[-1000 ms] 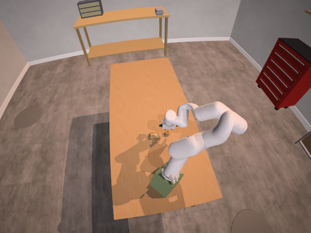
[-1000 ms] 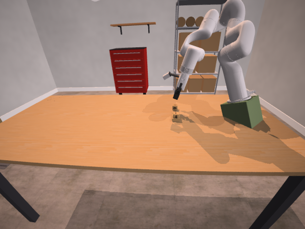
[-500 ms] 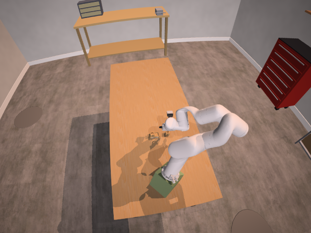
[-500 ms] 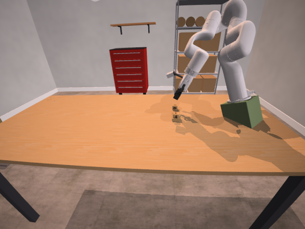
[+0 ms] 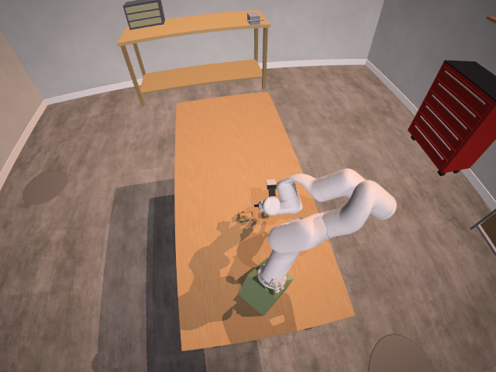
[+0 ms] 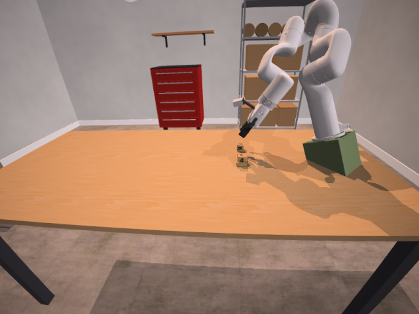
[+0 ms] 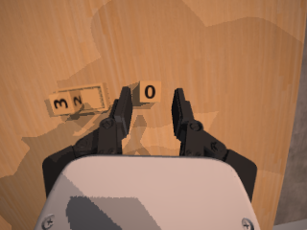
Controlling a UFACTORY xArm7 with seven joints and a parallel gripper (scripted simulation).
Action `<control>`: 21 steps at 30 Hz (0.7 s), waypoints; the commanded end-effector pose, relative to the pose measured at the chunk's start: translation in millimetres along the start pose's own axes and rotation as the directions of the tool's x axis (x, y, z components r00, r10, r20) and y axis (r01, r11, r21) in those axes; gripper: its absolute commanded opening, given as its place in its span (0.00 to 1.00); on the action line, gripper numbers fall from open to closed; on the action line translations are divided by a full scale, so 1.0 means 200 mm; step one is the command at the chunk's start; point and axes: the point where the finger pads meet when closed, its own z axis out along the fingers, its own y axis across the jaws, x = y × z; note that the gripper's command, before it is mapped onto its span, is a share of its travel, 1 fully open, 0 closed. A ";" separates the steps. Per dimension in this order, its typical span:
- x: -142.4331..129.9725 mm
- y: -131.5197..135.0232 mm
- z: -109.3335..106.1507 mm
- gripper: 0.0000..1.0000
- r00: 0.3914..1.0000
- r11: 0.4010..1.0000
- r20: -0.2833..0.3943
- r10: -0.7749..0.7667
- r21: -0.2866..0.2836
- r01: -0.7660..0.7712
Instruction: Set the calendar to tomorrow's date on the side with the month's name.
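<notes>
One cube [image 5: 241,218] [image 6: 241,159] [image 7: 60,103] sat in the calendar tray [image 5: 253,215] [image 6: 241,165] [image 7: 105,96], its mate [image 5: 264,215] [image 6: 240,148] [image 7: 150,92] loose beside it; placing that remained! I had the end effector [image 5: 256,205] [image 6: 242,134] [image 7: 152,98] spread, empty, above. Wood-grained worktop [image 5: 216,152] [image 6: 135,182] [image 7: 230,57] beneath the tray, red tool cabinet [image 5: 448,115] [image 6: 177,97] well beyond.

So you've got a red drawer cabinet [image 5: 452,115] [image 6: 177,96] at the right edge up top, left of center in the exterior view; a wooden workbench [image 5: 196,29] sits upper left of the top frame; your exterior shot also catches a wall shelf [image 6: 182,33], upper middle.
</notes>
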 end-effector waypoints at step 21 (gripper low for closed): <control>-0.02 0.00 0.01 0.49 0.948 1.000 -0.319 0.005 -0.004 -0.006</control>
